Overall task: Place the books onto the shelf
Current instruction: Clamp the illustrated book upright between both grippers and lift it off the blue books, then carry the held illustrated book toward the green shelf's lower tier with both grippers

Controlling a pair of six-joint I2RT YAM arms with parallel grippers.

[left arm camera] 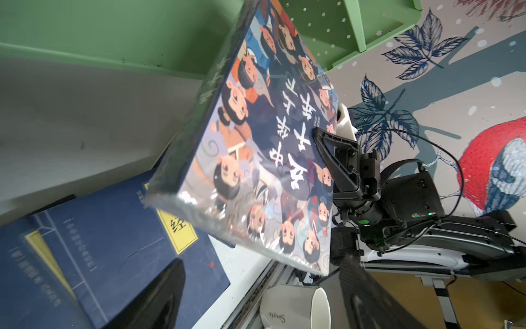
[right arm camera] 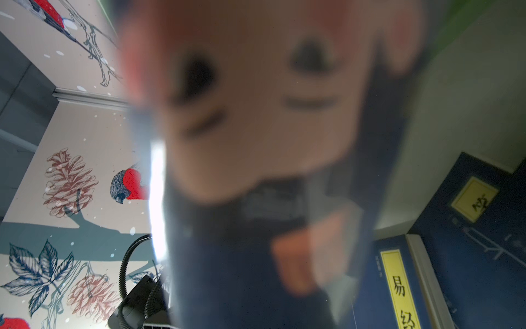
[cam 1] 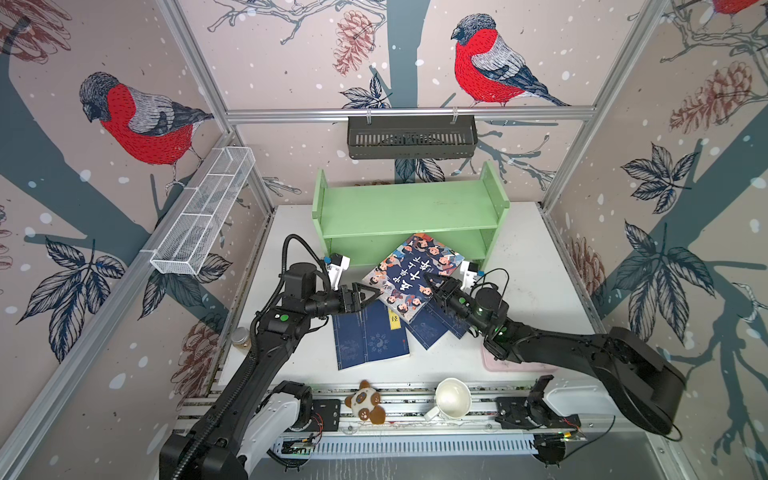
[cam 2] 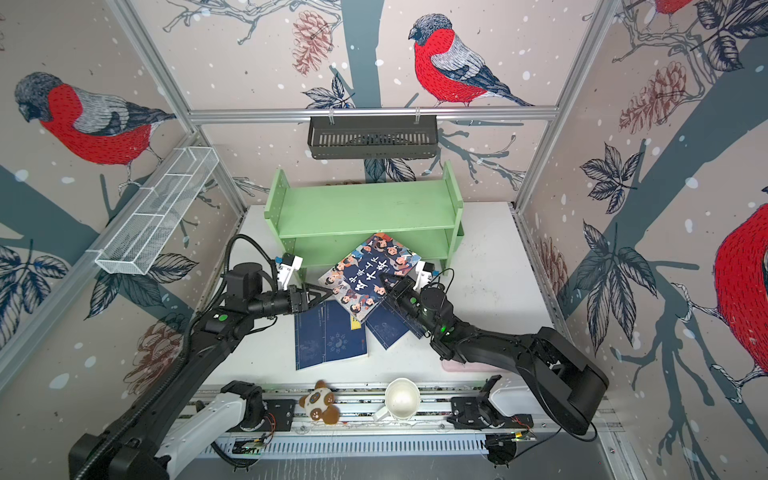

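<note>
Clamps the cartoon book in the right gripper, 1 finger on the cover and the other underneath, on the long edge opposite the spine. Holds it raised above the navy books, fanned flat on the table in front of the shelf. Probably grips that edge to leave the spine side free to lead toward the shelf.

Shows the left gripper spread wide and empty, just beside the book's near-left corner and apparently not touching it. Likely draws back after letting go of the book.

Carries the book cover up and tilted, spine toward the left arm. Sets its long axis on a diagonal, from near left to far right, so skewed to the shelf front rather than square with it. Puts the far corner over the front of the lower tier in both top views; cannot tell whether touching or merely above. Calls, by this reading, for a turn to line the book up before sliding it onto a tier.
</note>
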